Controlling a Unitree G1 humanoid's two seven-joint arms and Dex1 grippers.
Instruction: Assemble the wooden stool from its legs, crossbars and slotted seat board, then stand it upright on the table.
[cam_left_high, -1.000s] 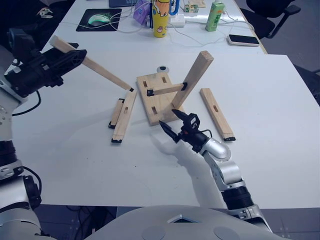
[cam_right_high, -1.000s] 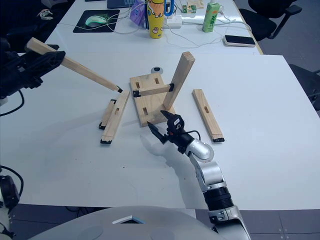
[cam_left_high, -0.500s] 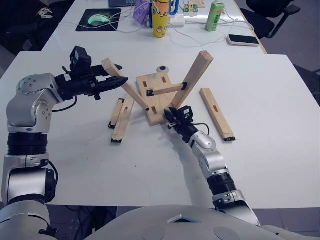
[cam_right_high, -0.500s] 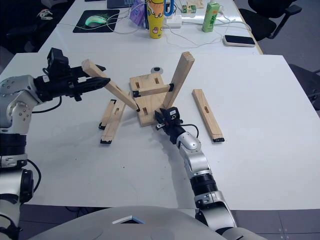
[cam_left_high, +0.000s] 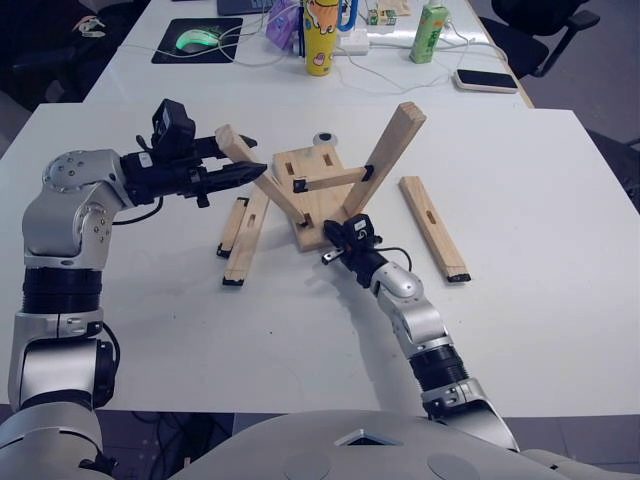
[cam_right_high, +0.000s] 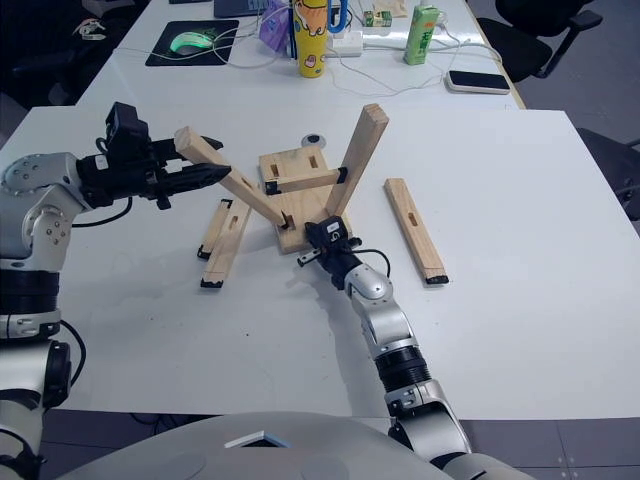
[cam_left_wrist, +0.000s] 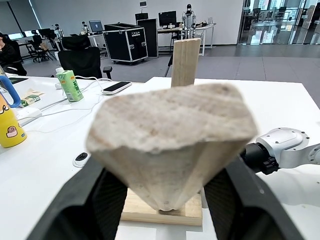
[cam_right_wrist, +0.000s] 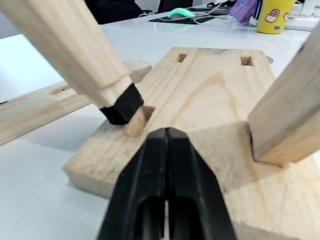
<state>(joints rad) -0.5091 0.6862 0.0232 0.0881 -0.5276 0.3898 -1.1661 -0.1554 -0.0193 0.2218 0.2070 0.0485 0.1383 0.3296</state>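
- White table (cam_left_high: 150, 320): the seat board (cam_left_high: 316, 212) lies flat in the middle.
- Left claw (cam_left_high: 245, 158), pinching a leg (cam_left_high: 272, 188), has lowered its tip to a board slot (not fully seated, I judge).
- Right claw (cam_right_wrist: 167, 150), pressed together, now steadies the board's edge.

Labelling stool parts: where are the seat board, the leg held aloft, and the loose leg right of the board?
seat board (cam_left_high: 320, 205), left eye view, bare top face.
held leg (cam_left_high: 267, 181), left eye view, mid shaft.
loose leg (cam_left_high: 434, 230), left eye view, mid shaft.

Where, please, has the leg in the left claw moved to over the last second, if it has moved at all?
Yes. The leg in the left claw swung right, toward the seat board; its black tip now sits at a slot on the board.
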